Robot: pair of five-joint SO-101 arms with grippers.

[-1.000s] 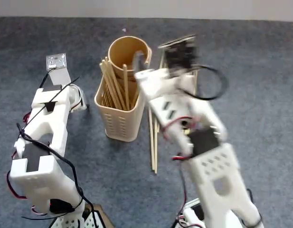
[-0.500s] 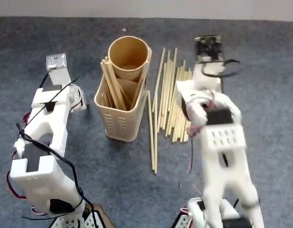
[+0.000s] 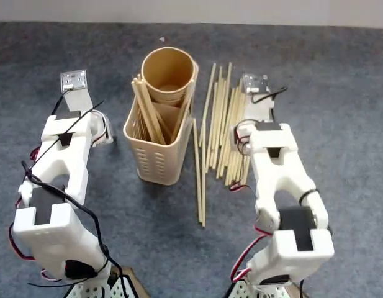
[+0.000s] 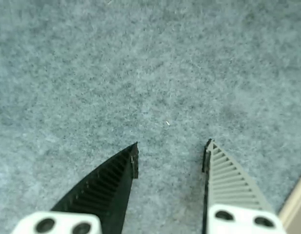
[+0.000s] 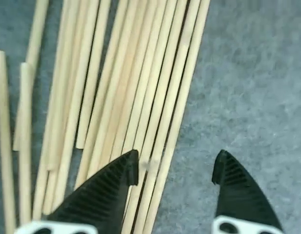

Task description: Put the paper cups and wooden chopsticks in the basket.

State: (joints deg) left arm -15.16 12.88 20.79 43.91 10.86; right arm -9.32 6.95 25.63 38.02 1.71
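A cream slotted basket [image 3: 155, 162] stands on the grey carpet between the two arms. A paper cup [image 3: 169, 73] sits upright in its far end, and several wooden chopsticks [image 3: 151, 115] lean inside it. More loose chopsticks [image 3: 223, 130] lie in a pile on the carpet to the basket's right. My right gripper [image 5: 174, 168] hangs open just over the pile's outer edge, one fingertip above the sticks [image 5: 140, 92], the other above bare carpet. The left gripper [image 4: 170, 157] stands open over bare carpet to the left of the basket, holding nothing.
Grey carpet [image 3: 340, 124] spreads all around. A pale wall strip [image 3: 191, 11] runs along the far edge. Two long chopsticks [image 3: 199, 180] lie apart from the pile, close to the basket's right side. Wires trail along both arms.
The right arm swung away from the basket to the right and settled low over the chopstick pile. The left arm kept still.
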